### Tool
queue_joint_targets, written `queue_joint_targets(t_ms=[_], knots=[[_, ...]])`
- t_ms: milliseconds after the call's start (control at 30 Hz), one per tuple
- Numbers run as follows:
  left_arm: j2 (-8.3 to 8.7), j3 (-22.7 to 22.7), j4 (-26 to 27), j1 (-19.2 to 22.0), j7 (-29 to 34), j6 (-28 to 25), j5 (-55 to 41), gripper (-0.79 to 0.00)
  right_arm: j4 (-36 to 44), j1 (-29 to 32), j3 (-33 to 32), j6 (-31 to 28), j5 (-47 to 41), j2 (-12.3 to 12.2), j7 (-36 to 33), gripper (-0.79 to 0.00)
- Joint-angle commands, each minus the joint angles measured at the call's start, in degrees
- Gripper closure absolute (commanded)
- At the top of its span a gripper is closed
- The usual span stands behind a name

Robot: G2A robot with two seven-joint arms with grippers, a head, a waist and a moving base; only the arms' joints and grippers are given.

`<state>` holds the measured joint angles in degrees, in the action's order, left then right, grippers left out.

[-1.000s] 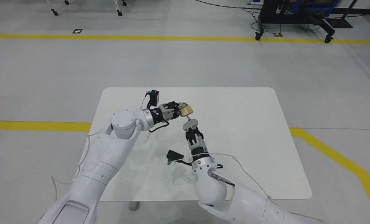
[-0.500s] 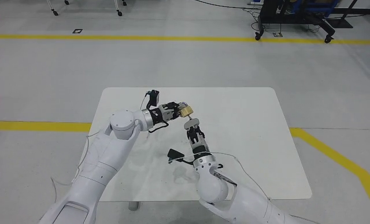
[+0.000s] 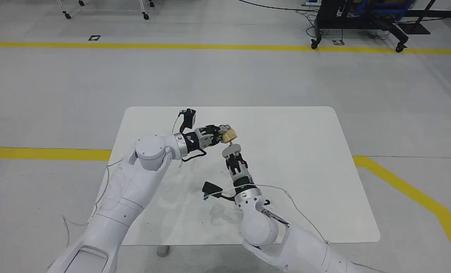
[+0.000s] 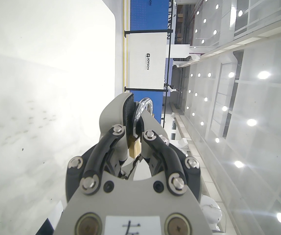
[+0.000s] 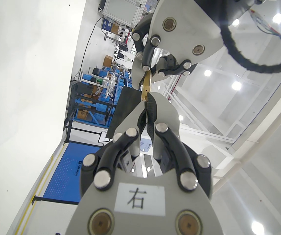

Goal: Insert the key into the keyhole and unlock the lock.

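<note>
Top view: both arms bent inward over the white table point(image 3: 303, 167); left gripper point(image 3: 220, 135) points sideways and right gripper point(image 3: 232, 154) aims at it from the robot's side, nearly touching. Left wrist view: fingers clamped on the brass padlock point(image 4: 134, 148), with its chrome shackle point(image 4: 141, 101) looping out past the tips. Right wrist view adds the key point(image 5: 145, 91), barely visible, pinched between black ribbed pads point(image 5: 151, 108), tip at the padlock. Can't tell if it's seated.
</note>
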<state>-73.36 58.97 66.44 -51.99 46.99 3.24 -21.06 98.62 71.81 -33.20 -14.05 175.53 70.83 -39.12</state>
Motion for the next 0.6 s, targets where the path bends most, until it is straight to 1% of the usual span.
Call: queue_joint_targets(t_ms=[0, 167, 333, 567], knots=[[0.02, 0.03, 0.19, -0.22, 0.08, -0.35, 0.11, 0.0, 0.09, 0.43, -0.73, 0.31, 0.04, 0.04, 0.81, 0.0], [0.1, 0.02, 0.52, -0.3, 0.71, -0.69, 0.85, 0.0, 0.29, 1.11, -1.77, 0.13, 0.47, 0.22, 1.55, 0.0], [0.16, -0.87, 1.01, -0.08, 1.64, -0.78, 3.45, 0.0, 0.14, 0.89, -1.95, -0.47, 0.47, 0.3, 0.85, 0.0], [0.09, -1.19, 0.89, 0.14, 1.7, -0.64, 3.95, 0.0, 0.43, 0.51, -2.02, -1.25, 0.47, 0.23, 0.1, 0.0]])
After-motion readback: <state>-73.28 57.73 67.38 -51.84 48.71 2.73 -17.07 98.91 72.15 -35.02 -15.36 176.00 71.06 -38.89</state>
